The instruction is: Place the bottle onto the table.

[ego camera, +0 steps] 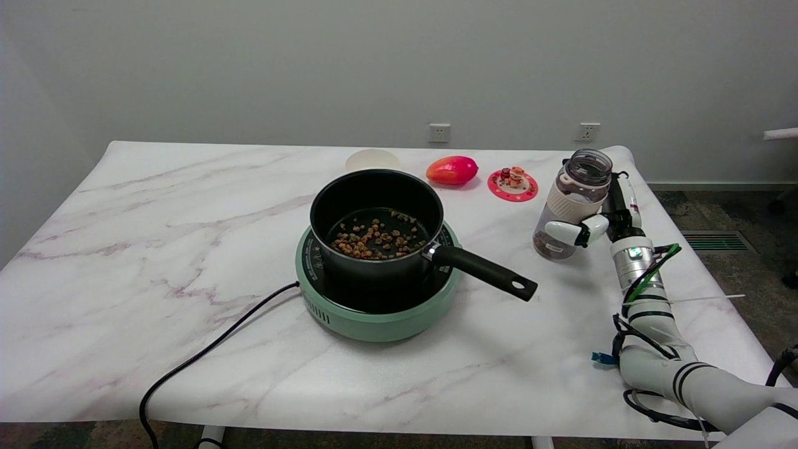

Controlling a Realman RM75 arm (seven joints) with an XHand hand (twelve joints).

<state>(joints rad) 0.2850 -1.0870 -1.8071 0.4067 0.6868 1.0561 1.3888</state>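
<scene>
White right hand (598,221) fingers (564,232) wrapped round bottle (570,202), tilted, near table (187,249) edge.

A plain indoor room set up as a robot test space or lab, staged to look like a kitchen corner. A table (124,249) wearing a white marble-patterned covering is standing against a bare grey-white wall (312,62), which is carrying 2 white power sockets (439,132) low down. A mint-green electric hob (374,312) is sitting on the table with a black saucepan (374,212) on it, its black cable (206,355) trailing off the front edge. A white robot arm (654,324), wrapped in loose wires, is reaching in from the lower right. Patterned carpet (717,212) is showing beyond the table.
</scene>
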